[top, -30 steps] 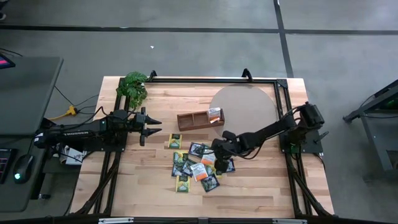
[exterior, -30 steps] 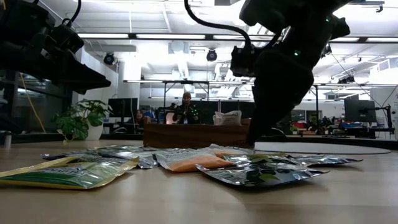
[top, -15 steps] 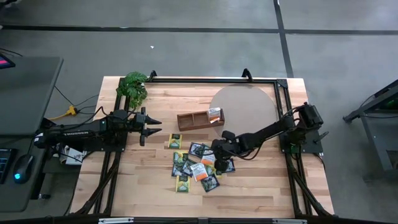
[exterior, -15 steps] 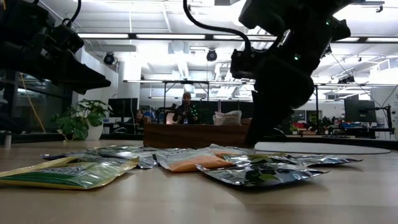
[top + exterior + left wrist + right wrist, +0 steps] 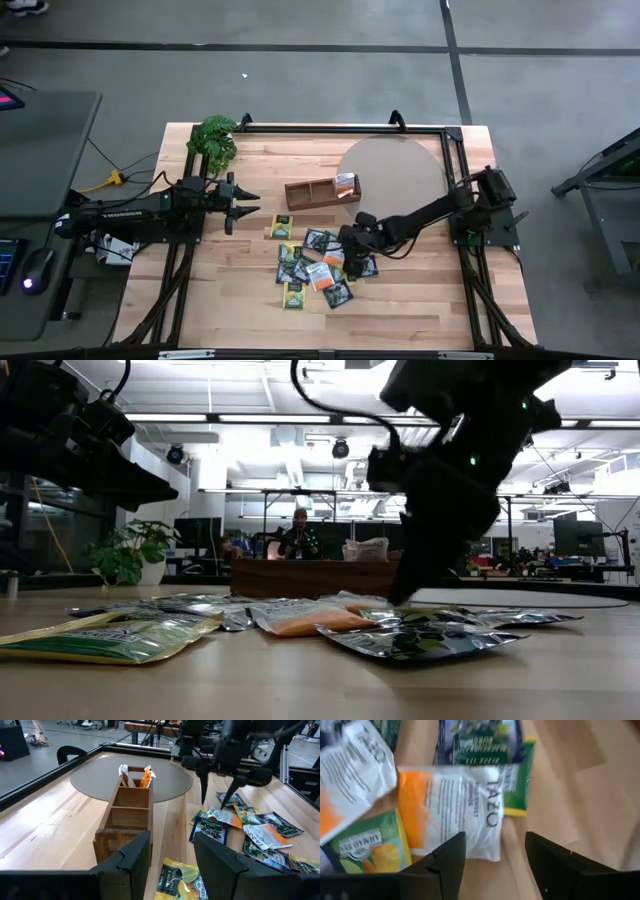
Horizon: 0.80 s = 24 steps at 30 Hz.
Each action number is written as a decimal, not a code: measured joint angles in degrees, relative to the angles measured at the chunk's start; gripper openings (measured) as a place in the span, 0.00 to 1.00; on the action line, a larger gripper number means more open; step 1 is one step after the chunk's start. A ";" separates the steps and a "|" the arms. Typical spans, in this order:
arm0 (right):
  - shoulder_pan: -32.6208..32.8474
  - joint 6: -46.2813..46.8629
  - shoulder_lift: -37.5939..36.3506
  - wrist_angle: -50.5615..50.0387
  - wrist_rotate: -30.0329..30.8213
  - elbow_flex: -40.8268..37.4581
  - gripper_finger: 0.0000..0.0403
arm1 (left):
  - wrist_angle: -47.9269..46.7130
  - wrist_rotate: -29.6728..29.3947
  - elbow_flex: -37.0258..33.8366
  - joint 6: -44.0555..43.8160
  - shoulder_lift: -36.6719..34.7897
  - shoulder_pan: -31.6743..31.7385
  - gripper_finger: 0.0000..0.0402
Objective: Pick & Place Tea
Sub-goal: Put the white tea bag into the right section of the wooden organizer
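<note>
- Right now the right gripper (image 5: 340, 250) is low over the pile of tea sachets (image 5: 318, 268) in the middle of the table (image 5: 420, 300), fingers apart and nothing between them.
- Its wrist view looks straight down on an orange-white sachet (image 5: 455, 807), framed between the two fingers, so that looks like the chosen pick; a yellow-green sachet (image 5: 367, 847) lies touching it on one side, and a dark green sachet (image 5: 480, 740) overlaps its far edge.
- Crowding is the trouble: the sachets overlap, and closing here could drag a neighbour along.
- Over by the plant (image 5: 214, 140), the left gripper (image 5: 240, 203) waits above the table, fingers spread and empty, pointing toward the wooden tray (image 5: 310, 192).
- That tray sits just beyond the pile, at the edge of a round brown mat (image 5: 395, 170), with sachets already standing in its end compartment (image 5: 135, 776); the other two compartments look bare.
- One yellow-green sachet (image 5: 181, 879) lies apart from the pile, just beside the tray's near end.
</note>
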 joint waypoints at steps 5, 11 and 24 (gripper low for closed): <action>0.00 0.66 3.13 2.29 -0.39 0.24 0.47 | 0.00 0.00 0.00 0.00 0.02 -0.01 0.37; 0.01 1.89 3.71 2.22 1.21 0.24 0.39 | 0.00 0.00 0.00 0.01 0.00 0.00 0.37; -0.07 0.99 3.26 1.59 1.14 0.13 0.02 | -0.01 0.00 0.00 0.01 0.00 0.01 0.37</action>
